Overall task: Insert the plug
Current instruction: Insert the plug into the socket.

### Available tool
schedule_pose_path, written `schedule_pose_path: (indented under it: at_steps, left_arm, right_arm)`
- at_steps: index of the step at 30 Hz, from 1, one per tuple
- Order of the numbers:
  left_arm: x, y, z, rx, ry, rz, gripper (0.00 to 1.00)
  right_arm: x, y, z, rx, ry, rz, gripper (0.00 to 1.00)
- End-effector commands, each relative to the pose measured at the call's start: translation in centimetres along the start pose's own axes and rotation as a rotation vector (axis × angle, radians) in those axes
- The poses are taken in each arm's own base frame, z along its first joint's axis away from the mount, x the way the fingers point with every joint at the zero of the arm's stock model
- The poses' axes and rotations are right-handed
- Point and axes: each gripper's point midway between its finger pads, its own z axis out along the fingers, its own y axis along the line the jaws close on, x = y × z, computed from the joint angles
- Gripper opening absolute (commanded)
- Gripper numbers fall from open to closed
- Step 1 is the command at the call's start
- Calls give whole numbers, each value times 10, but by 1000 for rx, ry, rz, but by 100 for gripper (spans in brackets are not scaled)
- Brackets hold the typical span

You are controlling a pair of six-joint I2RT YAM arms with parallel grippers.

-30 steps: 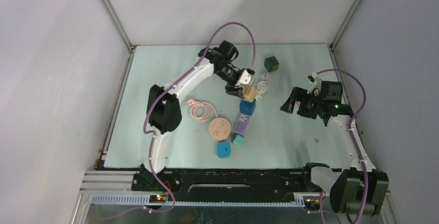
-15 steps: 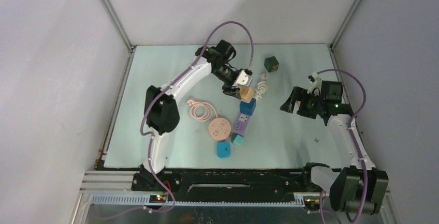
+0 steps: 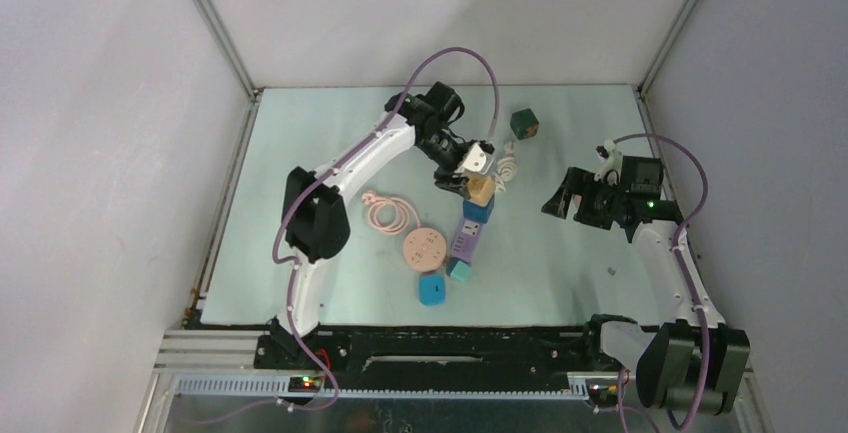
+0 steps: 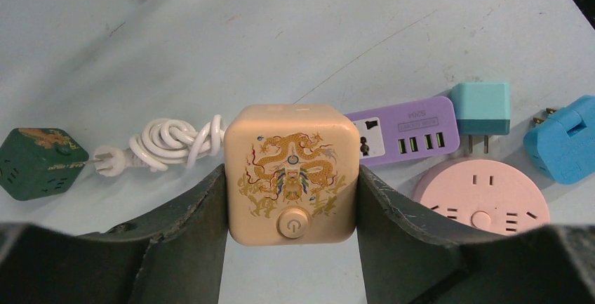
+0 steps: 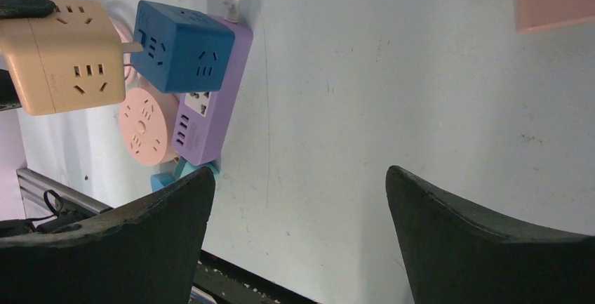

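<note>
My left gripper [image 4: 291,177] is shut on a beige cube socket [image 4: 291,174] with a gold dragon print and a power button. In the top view the cube [image 3: 482,189] hangs just behind the blue cube socket [image 3: 477,208]. The blue cube sits on the far end of the purple power strip [image 3: 466,238]. In the right wrist view the beige cube [image 5: 67,55] is close beside the blue cube [image 5: 181,45], with a metal prong pointing at it. My right gripper [image 3: 565,196] is open and empty, off to the right [image 5: 298,177].
A pink round socket [image 3: 424,248], a pink cable coil [image 3: 388,213], a teal adapter [image 3: 459,270] and a blue adapter [image 3: 433,289] lie left of and near the strip. A white coiled cable [image 3: 507,165] and a green cube [image 3: 524,123] lie behind.
My left gripper has shifted slightly right and nearer with the beige cube, closing on the blue cube. The right arm has not moved.
</note>
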Motion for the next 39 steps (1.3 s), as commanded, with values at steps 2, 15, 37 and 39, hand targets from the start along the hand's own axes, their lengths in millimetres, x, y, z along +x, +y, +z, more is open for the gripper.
schedule_pose_path:
  at_steps: [2, 15, 37, 39]
  left_arm:
    - [-2, -5, 7, 19, 8, 2, 0]
    - [6, 4, 19, 11, 29, -28, 0]
    - [12, -13, 12, 0, 114, -276, 0]
    - [13, -14, 9, -7, 134, -295, 0]
  right_arm:
    - [-7, 3, -1, -21, -28, -24, 94]
    - [-8, 2, -2, -24, -33, -18, 94]
    - [-12, 1, -3, -36, -46, -8, 94]
    - [-12, 2, -3, -39, -46, -6, 94]
